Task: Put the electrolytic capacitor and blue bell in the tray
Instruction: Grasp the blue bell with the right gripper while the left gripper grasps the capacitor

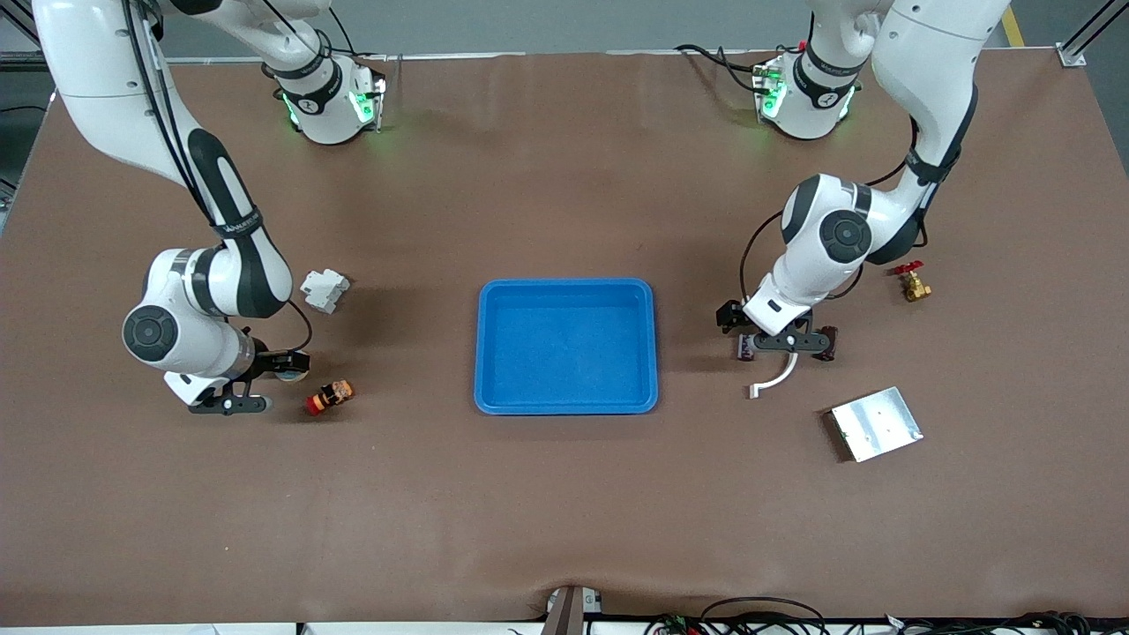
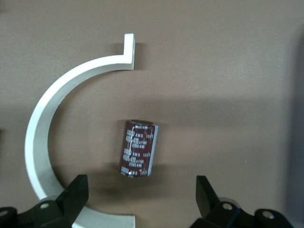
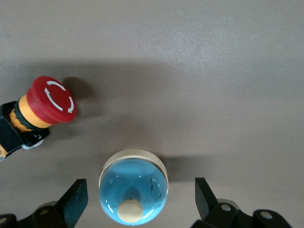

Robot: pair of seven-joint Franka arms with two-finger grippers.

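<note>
Your left pincer (image 2: 140, 190) hangs spread around the capacitor (image 2: 138, 148); your right pincer (image 3: 141, 197), spread too, straddles the blue bell (image 3: 133, 186), tray (image 1: 566, 291) at 3 o'clock.

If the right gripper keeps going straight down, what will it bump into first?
Probably the blue bell. The right gripper has its jaws open, one on each side of the bell, so they may reach the table around it.

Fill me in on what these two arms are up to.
Both arms are poised to pick. The left end effector hangs open over the dark red cylindrical electrolytic capacitor, which lies inside a curved white plastic bracket. The right end effector is open around the round blue bell, beside a red emergency-stop button. The shallow bright blue rectangular plastic tray holds nothing.
</note>
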